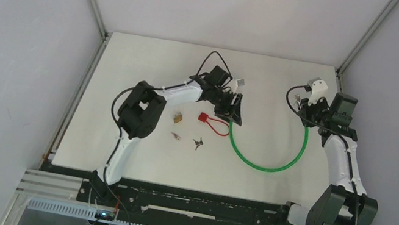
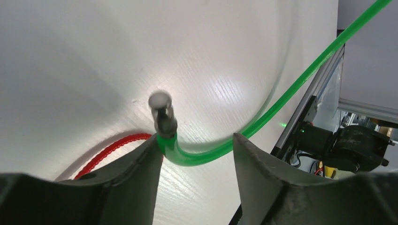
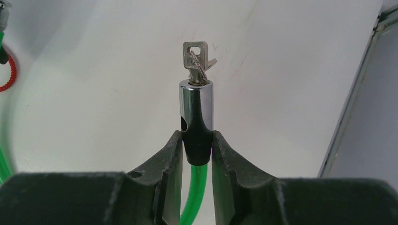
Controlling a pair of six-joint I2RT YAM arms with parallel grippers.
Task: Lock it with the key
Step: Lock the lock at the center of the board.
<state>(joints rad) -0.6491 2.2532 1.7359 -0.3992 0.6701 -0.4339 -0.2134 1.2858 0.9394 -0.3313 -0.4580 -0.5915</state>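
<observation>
The green cable [image 1: 265,167] lies in a wide loop on the desk [image 1: 149,66], and each of its ends is at a gripper. At the cable's right end, the right gripper [image 3: 196,140] has its jaws closed on the dark base of the chrome lock barrel [image 3: 196,112]. It holds the barrel upright, with the key [image 3: 195,56] seated in the top on its ring.

At the cable's left end, the left gripper [image 2: 197,145] straddles the cable just behind the metal pin [image 2: 162,112]. Its jaws stand apart, wider than the cable, whose bent end spans both fingers and is held between them.

A red lock [image 1: 203,117] sits just left of that end. A brass padlock [image 1: 178,118] and loose keys [image 1: 197,144] lie further left, well clear of the cable.

The step in hand looks like bringing the held pin end to the barrel so it can go in. To do it well, keep the left jaws' hold on the cable close behind the pin, leaving the pin's head fully free, since a grip further back would likely let the cable flex. Keep the red lock's wire out of the pinch.

The barrel shows a dark opening on its side. Turn it to face the pin, push straight in, and only then turn the key
</observation>
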